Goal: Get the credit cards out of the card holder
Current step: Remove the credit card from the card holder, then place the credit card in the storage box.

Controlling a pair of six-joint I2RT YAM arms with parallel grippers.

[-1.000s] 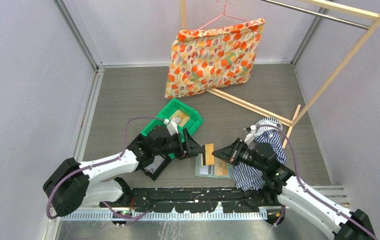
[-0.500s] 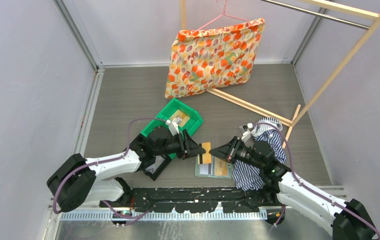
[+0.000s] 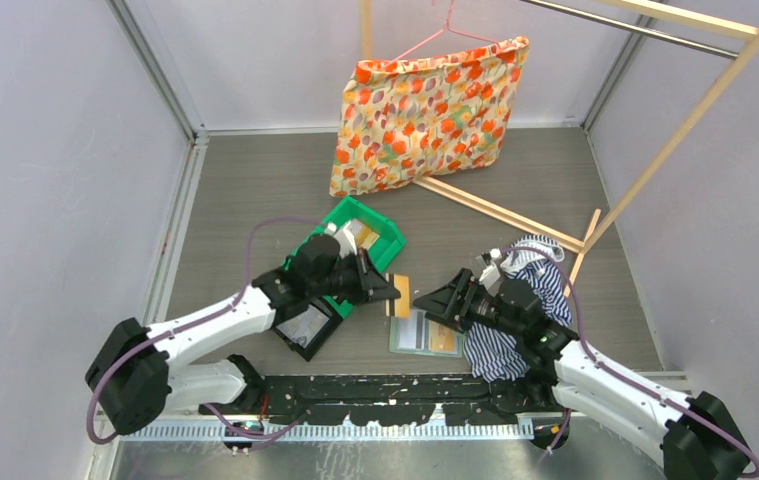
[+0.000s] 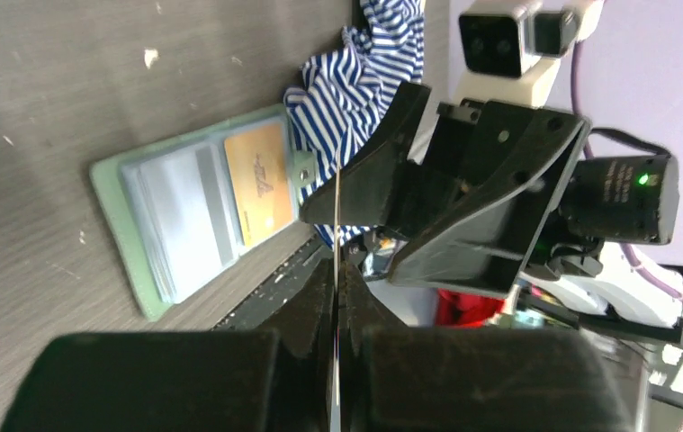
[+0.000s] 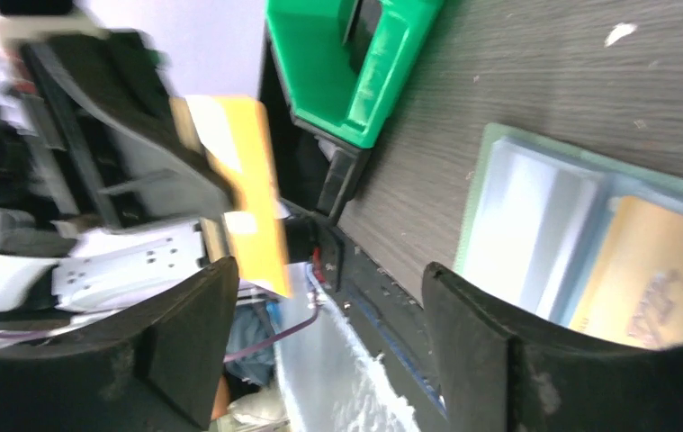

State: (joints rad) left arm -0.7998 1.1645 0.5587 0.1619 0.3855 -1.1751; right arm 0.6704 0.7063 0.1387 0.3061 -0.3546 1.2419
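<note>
Floor: you have a grey wood-grain board (image 3: 255, 180) beneath the left claw (image 3: 395, 293) and right claw (image 3: 433, 303).
Walls: plain pale lilac panels (image 3: 45, 150) enclose both claws, joined by grey metal corner posts (image 3: 158, 72).
Furniture: your pale wooden clothes rack (image 3: 675, 137) stands beyond the right claw, well apart.
Light: even, with soft shadows.

A floral orange fabric bag (image 3: 427, 110) hung from a pink wire hanger (image 3: 445, 30) at the upper centre, against a pale wooden rack (image 3: 675, 140). On the grey wood-grain table (image 3: 255, 190), a green bin (image 3: 330, 220) sat at centre-left, touching a black tray (image 3: 307, 350) below it. A blue-and-white striped cloth (image 3: 495, 355) lay crumpled at lower right.
</note>
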